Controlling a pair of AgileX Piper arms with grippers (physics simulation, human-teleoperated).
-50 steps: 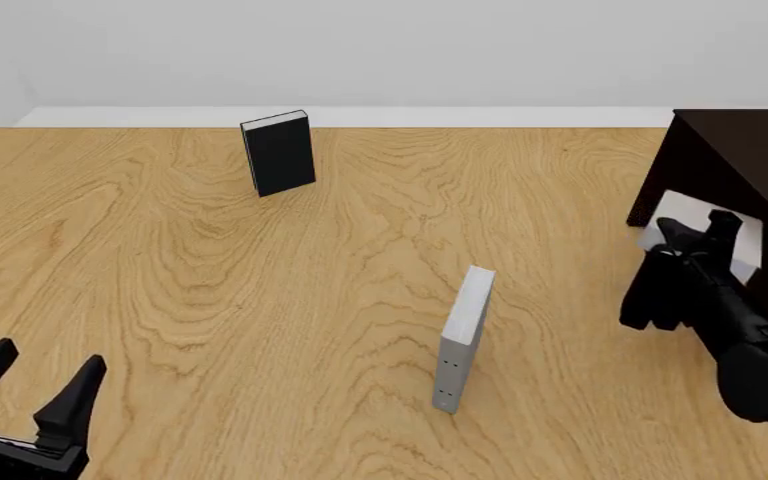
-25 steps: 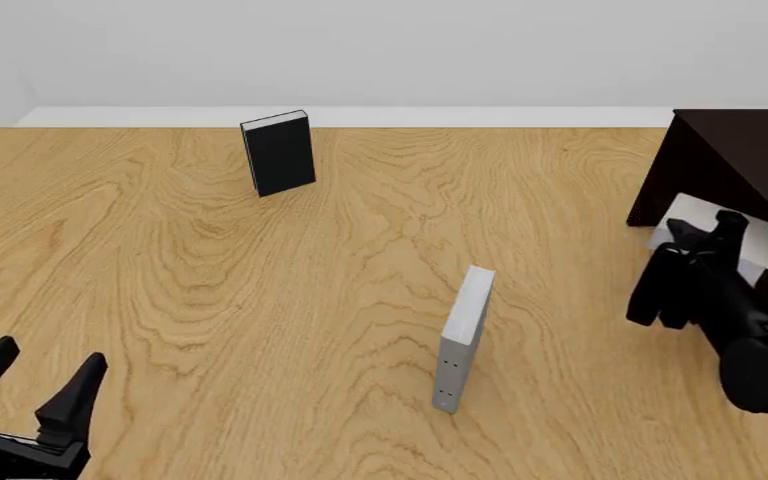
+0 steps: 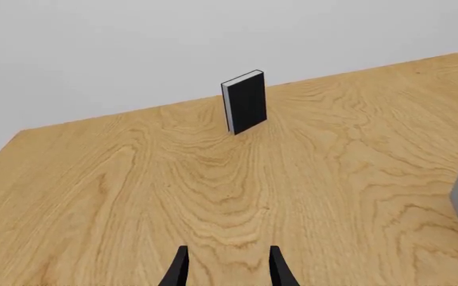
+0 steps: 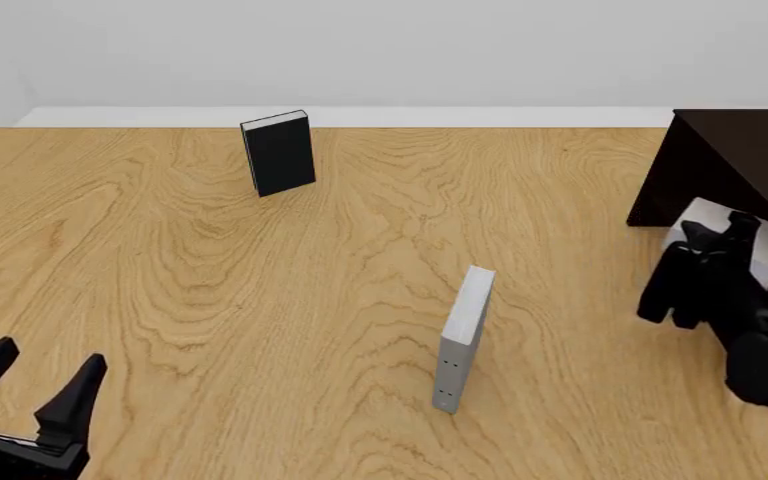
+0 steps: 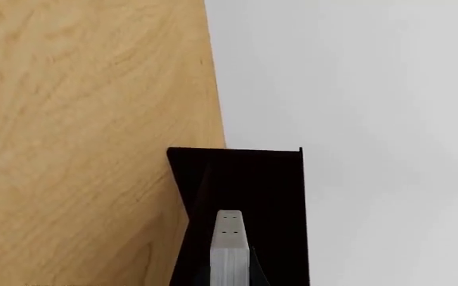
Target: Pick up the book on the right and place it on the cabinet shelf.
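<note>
My right gripper point(image 4: 720, 240) is shut on the light-grey book point(image 4: 699, 214) and holds it off the table, against the open front of the very dark cabinet point(image 4: 744, 150) at the right edge. In the right wrist view the book point(image 5: 229, 247) shows edge-on, pointing into the cabinet shelf point(image 5: 269, 202), a dark recess; how far in it reaches I cannot tell. My left gripper point(image 4: 31, 385) rests open and empty near the front left corner, and its fingertips point(image 3: 179, 265) show in the left wrist view.
A thinner grey book point(image 4: 464, 335) with small dots on its spine stands upright mid-table, left of my right arm. A black book point(image 4: 279, 152) stands upright at the far side, and the black book point(image 3: 244, 101) also shows in the left wrist view. The table's far edge meets a white wall.
My right gripper has carried the book to the right and slightly down, closer against the cabinet. The left arm and the other two books have not moved.
</note>
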